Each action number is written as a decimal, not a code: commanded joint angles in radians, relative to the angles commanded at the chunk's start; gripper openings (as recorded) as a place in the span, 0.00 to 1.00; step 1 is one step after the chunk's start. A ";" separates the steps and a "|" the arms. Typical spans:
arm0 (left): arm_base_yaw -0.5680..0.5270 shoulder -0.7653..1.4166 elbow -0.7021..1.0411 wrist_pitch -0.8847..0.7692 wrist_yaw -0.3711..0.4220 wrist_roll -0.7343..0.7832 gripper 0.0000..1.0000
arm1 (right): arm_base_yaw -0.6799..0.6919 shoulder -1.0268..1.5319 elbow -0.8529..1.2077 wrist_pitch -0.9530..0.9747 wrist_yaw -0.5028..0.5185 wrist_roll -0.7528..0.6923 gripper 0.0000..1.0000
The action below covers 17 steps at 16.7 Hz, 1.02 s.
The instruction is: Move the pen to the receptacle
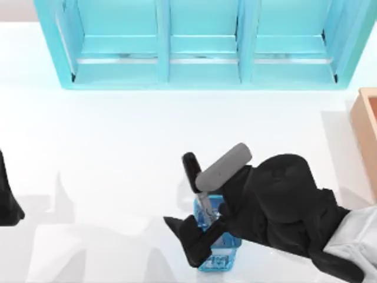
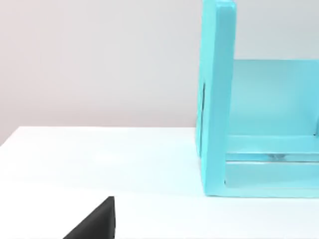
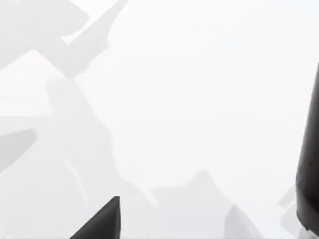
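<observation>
While the left arm (image 1: pixel 9 203) sits parked at the table's left edge | right gripper (image 1: pixel 203 227) clamps the pen (image 1: pixel 197 183) upright over a blue basket (image 1: pixel 221 253); left fingers: cannot tell

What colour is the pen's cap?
Glossy black; the pen shows best in the top view.
</observation>
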State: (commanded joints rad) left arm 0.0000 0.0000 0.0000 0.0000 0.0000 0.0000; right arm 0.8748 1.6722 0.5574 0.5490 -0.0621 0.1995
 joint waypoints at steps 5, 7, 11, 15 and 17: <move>0.000 0.000 0.000 0.000 0.000 0.000 1.00 | 0.000 0.000 0.000 0.000 0.000 0.000 0.00; 0.000 0.000 0.000 0.000 0.000 0.000 1.00 | 0.000 0.000 0.000 0.000 0.000 0.000 0.00; 0.000 0.000 0.000 0.000 0.000 0.000 1.00 | -0.021 -0.035 0.028 -0.034 -0.018 -0.013 0.00; 0.000 0.000 0.000 0.000 0.000 0.000 1.00 | -0.120 -0.150 0.073 -0.223 -0.118 -0.073 0.00; 0.000 0.000 0.000 0.000 0.000 0.000 1.00 | -0.195 -0.243 0.104 -0.372 -0.185 -0.115 0.00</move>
State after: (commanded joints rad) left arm 0.0000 0.0000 0.0000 0.0000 0.0000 0.0000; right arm 0.6801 1.4288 0.6618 0.1767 -0.2472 0.0841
